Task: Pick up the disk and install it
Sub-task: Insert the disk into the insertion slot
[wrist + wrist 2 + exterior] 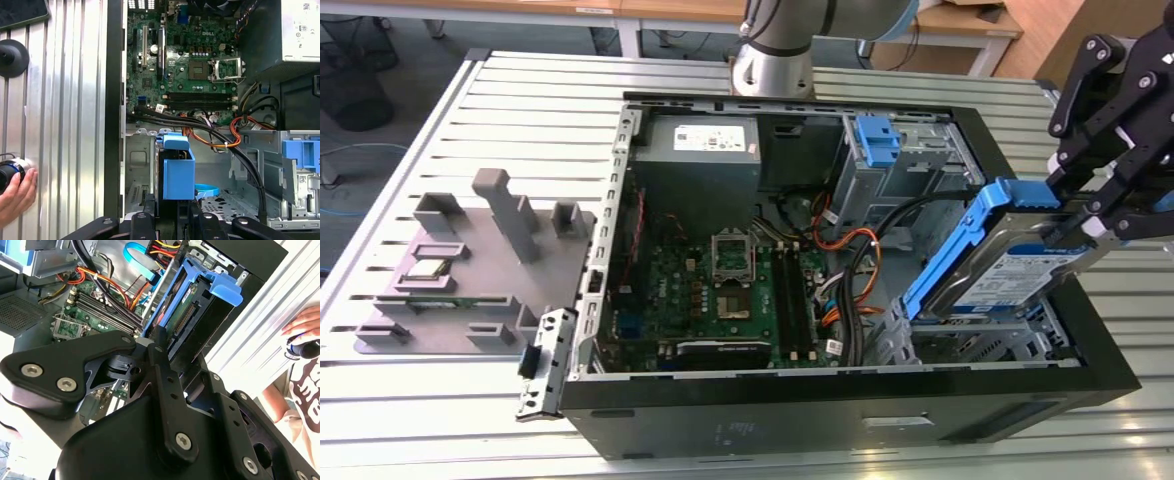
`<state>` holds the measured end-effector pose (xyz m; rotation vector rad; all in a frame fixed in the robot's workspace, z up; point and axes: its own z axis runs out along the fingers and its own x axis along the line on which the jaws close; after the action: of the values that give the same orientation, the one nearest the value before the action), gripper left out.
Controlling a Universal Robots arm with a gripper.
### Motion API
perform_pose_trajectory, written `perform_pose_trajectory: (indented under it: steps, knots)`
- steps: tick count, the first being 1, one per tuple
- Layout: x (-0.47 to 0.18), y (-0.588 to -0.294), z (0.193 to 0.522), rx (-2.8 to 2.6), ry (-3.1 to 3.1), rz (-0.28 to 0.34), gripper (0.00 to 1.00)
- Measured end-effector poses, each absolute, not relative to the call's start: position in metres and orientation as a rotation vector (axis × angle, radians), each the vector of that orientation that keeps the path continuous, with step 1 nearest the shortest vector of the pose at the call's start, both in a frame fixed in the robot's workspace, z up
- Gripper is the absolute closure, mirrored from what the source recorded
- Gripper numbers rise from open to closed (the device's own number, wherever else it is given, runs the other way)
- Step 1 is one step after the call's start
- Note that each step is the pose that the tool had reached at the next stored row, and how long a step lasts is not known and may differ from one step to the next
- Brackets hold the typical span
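Exterior view: your gripper [1091,222] clamped on disk [1007,275], held tilted over drive cage [987,345] at exterior view's right of case [854,395]; tilt likely lines rails [961,245] up with cage.

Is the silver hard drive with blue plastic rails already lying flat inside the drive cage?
No: in the exterior view the hard drive sits steeply tilted in the black gripper, over the metal drive cage.

A ribbed aluminium worktable [520,110] stands on a grey-blue floor [414,55] in even, bright light, and beyond it runs a row of wood-topped desks [680,10] on white legs [630,40], with a pale wooden panel [1070,40] at the exterior view's far right.
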<state>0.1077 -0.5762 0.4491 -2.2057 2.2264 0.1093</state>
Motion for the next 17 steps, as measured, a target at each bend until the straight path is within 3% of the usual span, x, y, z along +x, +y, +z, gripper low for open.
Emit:
perform_pose_trajectory:
  steps: [17]
  knots:
    - [0.1081,-0.5762,0.4397,-2.206,2.226,0.11,0.65]
